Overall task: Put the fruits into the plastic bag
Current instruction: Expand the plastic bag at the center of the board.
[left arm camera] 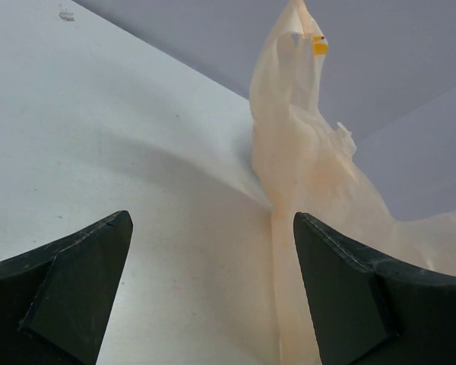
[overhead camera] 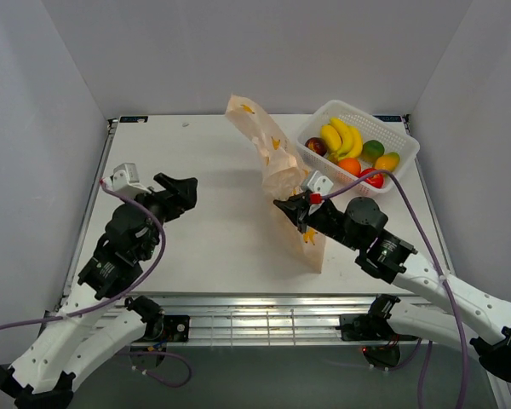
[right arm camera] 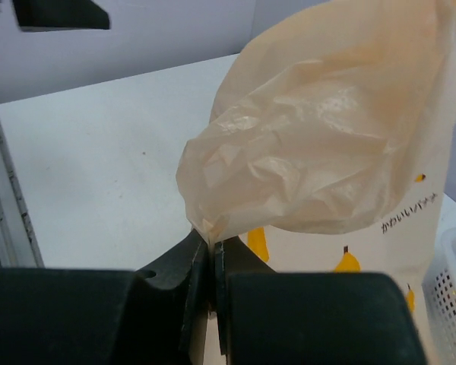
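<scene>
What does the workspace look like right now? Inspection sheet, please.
Surface: white table, metal rails along its near edge.
Job's things: plastic bag crumpled, held up at mid-table; fruits, six pieces, all in the white basket at far right; none seen in the bag.
Clutter: one small speck near the far edge.
Grippers: left gripper open, empty, facing the bag; right gripper has its fingers shut on the bag's edge.
Cables: purple cable looped along each arm; the right one arches near the basket's rim.
Surroundings: pale walls on three sides.
</scene>
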